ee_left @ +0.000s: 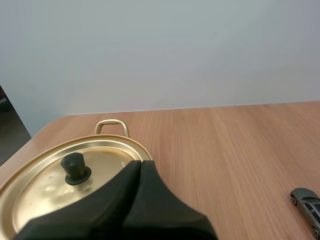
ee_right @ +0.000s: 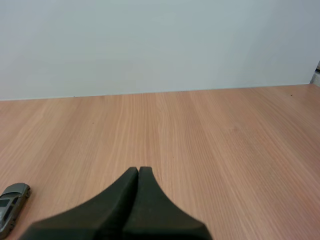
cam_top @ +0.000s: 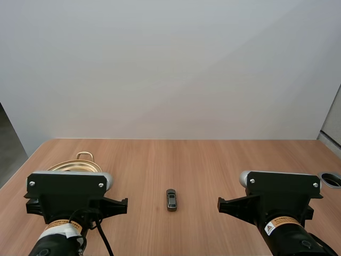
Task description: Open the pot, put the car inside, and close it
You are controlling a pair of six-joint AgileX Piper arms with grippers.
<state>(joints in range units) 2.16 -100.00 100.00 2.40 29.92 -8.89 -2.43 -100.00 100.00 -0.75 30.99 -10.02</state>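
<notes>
From above, the car (cam_top: 171, 199) lies midway across the table (cam_top: 224, 160), within reach of either side. The pot (cam_top: 74, 164) stands at my left, mostly hidden, probably closed.

At my left wrist, the left gripper (ee_left: 140, 165) is pressed together and empty, poised over the near edge of the lid (ee_left: 45, 190), since opening comes first. The knob (ee_left: 75, 168) is near the tips and the car well apart.

At my right wrist, the right gripper (ee_right: 138, 171) is likewise pressed together on nothing, with the car near, toward the table's middle.
</notes>
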